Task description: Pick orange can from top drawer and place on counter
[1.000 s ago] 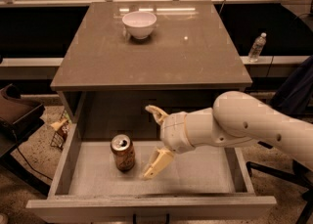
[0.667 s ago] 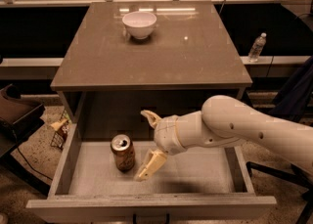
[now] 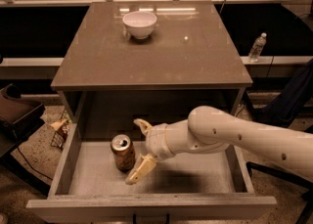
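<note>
gripper (image 3: 137,149), spread wide, reaching into the open top drawer (image 3: 146,203) from the right on a pale arm (image 3: 234,135); one finger lies low toward the drawer's front panel, the other points toward its back. orange can (image 3: 122,152), upright on the drawer's flat bottom, left of centre, silver top and pull tab facing up. the can stands just left of the gripper, at the mouth of the opening between the fingers; the nearer finger ends close by the can's base, and contact cannot be judged. table (image 3: 171,56), above and behind the drawer, with a glossy brown-grey top. white bowl (image 3: 140,24), upright near the table's far edge, left of centre and well apart from the can. clear water bottle (image 3: 257,47), standing on a ledge beyond the table's right side.
</note>
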Controlling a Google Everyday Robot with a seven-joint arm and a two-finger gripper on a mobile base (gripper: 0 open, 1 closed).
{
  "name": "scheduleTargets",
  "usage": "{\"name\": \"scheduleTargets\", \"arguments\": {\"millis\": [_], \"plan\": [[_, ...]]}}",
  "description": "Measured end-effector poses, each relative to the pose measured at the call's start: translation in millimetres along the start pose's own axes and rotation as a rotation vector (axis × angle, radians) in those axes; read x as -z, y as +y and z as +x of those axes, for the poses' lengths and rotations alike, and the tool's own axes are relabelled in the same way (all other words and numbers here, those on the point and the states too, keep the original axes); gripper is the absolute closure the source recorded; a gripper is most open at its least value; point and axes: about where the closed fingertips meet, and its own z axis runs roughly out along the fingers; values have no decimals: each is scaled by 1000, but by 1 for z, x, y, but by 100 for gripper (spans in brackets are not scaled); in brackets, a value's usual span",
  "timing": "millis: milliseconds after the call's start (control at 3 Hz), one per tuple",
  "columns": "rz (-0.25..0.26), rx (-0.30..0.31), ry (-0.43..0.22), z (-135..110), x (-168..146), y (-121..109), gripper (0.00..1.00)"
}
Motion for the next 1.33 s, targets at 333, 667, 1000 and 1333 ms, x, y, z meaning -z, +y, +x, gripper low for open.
{"name": "scheduleTargets", "arguments": {"millis": [333,667,1000,1333], "plan": [[-17,-17,-30,3,-16,4,23],[-56,10,-98,-26,-26,9,54],[-88,32,-154,-52,-27,17,77],[-94,35,-152,-56,-28,17,100]]}}
